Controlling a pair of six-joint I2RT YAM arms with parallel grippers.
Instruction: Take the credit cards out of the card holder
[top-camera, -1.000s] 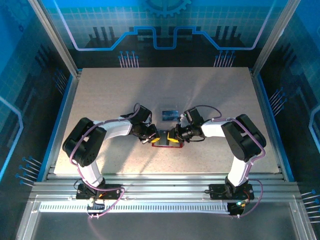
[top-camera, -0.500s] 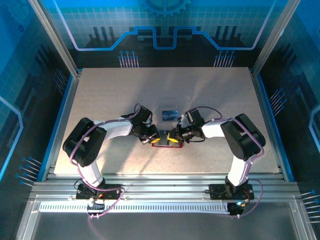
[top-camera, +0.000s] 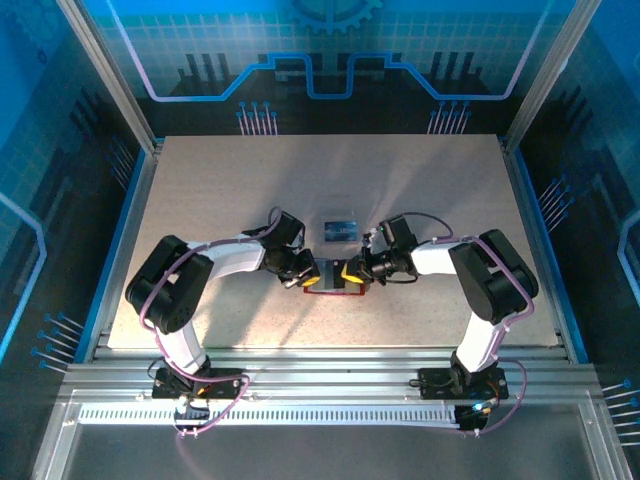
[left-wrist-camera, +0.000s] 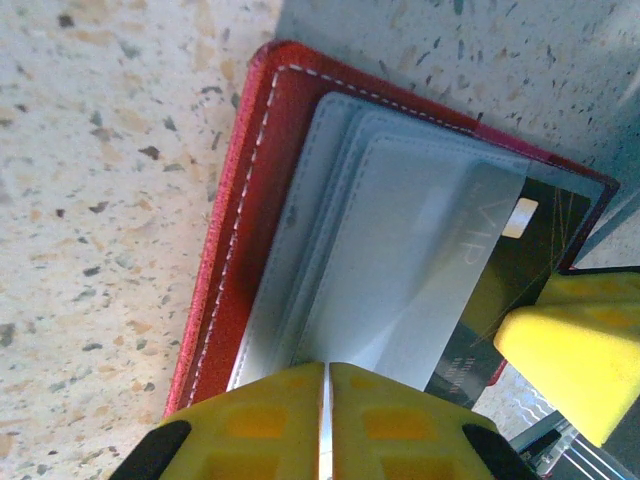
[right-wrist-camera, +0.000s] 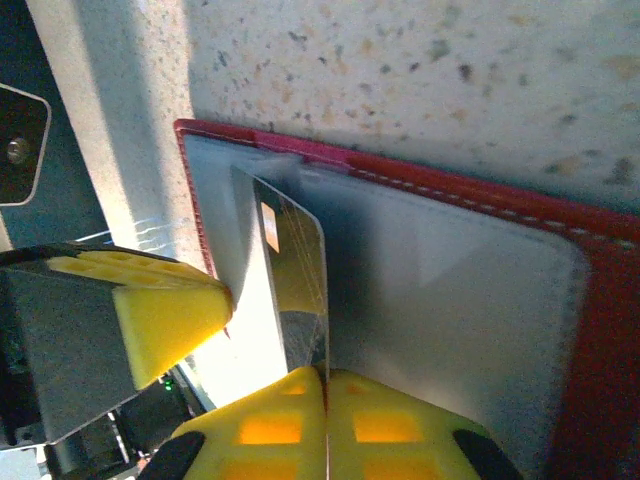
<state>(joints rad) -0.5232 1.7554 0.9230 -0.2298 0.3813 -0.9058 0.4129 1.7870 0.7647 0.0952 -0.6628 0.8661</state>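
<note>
Extraction in hand: right end effector (right-wrist-camera: 325, 400) pinches dark chip-bearing credit card (right-wrist-camera: 290, 260), closed left end effector (left-wrist-camera: 325, 400) pins red bifold card holder (right-wrist-camera: 600, 300); next likely needs a flat pull toward 3 o'clock in top view.

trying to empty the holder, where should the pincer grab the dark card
Pinch the dark card by its exposed chip end, which sticks out past the grey pocket of the card holder. Come from that open side, opposite the stitched red border; the rest is tucked in.

Left jaws closed on card holder (left-wrist-camera: 235, 220); dark card (left-wrist-camera: 530, 270) sticks out
</note>
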